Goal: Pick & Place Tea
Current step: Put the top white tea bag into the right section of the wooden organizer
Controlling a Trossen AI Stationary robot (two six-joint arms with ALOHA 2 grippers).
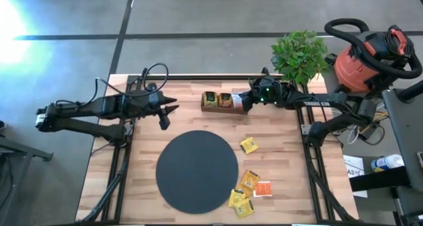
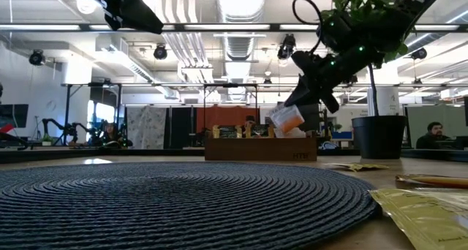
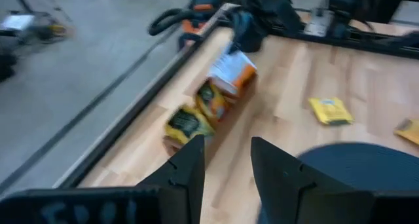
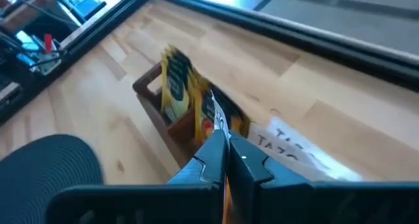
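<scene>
The brown wooden tray [image 1: 223,102] lies at the table's far middle with yellow tea sachets [image 4: 177,86] standing in it. My right gripper [image 1: 246,100] is shut on an orange-and-white sachet [image 2: 287,120] just above the tray's right end. My left gripper [image 1: 169,113] hovers open and empty left of the tray, near the black disc's [image 1: 196,171] far edge. Several loose sachets lie flat on the table right of the disc: one yellow [image 1: 249,145], another yellow [image 1: 249,180], one orange-red and white [image 1: 263,189], more yellow at the near edge [image 1: 240,203]. My right gripper pinches the orange-and-white sachet by one edge [image 4: 265,145] between its two shut fingers. The fingers slant down from the table's right side. The sachet hangs tilted below the fingertips [image 2: 287,120], clear of the table and over the tray's right end.
A potted plant [image 1: 301,54] stands at the far right corner of the table, just behind my right arm. A red shop vacuum [image 1: 370,57] stands off the table to the right. Bare wood lies between the tray and the disc.
</scene>
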